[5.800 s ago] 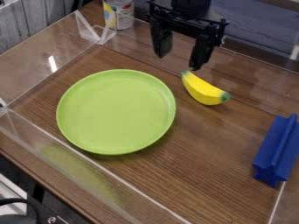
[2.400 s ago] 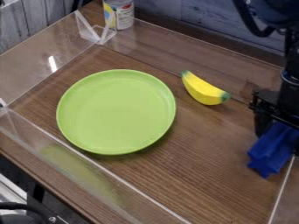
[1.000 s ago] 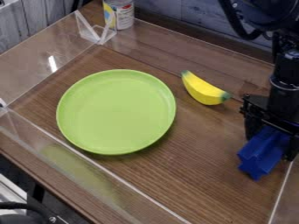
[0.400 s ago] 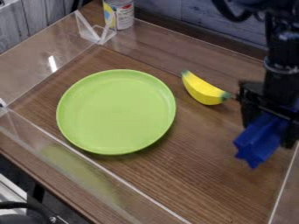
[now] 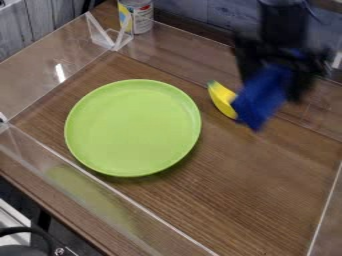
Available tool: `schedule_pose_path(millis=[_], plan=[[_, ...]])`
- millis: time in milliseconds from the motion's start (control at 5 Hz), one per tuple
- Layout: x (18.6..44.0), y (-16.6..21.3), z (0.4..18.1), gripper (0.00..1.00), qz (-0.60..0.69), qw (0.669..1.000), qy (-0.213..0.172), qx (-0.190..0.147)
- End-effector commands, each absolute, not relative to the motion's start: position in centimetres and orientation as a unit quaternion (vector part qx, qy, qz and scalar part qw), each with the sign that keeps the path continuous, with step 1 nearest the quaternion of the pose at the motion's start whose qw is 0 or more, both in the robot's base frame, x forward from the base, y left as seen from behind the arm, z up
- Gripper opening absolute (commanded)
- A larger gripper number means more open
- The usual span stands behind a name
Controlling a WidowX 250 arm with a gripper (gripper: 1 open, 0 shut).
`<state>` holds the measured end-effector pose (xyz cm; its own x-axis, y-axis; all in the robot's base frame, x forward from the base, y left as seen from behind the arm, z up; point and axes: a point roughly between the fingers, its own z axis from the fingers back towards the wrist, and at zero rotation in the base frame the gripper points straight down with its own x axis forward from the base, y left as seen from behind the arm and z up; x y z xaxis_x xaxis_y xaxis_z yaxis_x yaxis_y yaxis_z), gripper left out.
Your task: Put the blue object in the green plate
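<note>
The blue block (image 5: 262, 98) lies at the lower end of the gripper (image 5: 257, 72), held between its fingers and raised above the bench (image 5: 234, 190); the fingers stand apart by the block's thickness, closed on its upper part, though motion blur hides the exact line of contact. The lower end of the block projects below the fingers and slants down toward the near left of the view. The block is outside the green plate (image 5: 132, 128), beyond its right rim and toward the far side of the bench. The black arm (image 5: 250, 25) enters from the top edge of the view, right of centre, and reaches downward, the gripper at its lowest part; its outline is blurred. The banana (image 5: 223, 100) appears immediately left of the block, partly covered by the block and gripper in this view. The plate rests flat on the bench, left of the banana. A can (image 5: 135, 15) stands at the far left.
</note>
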<state>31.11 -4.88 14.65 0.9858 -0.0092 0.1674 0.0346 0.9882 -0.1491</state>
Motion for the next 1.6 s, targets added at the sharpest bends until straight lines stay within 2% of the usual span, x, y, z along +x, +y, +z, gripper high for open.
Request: schedule_pose_path(millis=[0,200,600,1000,1400], plan=[[30.5,0.0,17.6,0.0,0.016,0.99,-0.122,-0.072],[29.5,4.8,17.4,0.0,0.036,0.99,-0.12,-0.061],[27.5,13.7,13.7,0.0,0.072,0.99,-0.11,-0.047],[29.7,5.6,12.9,0.0,0.009,0.992,-0.104,-0.065],[30.7,11.7,11.8,0.0,0.035,0.991,-0.114,-0.053]])
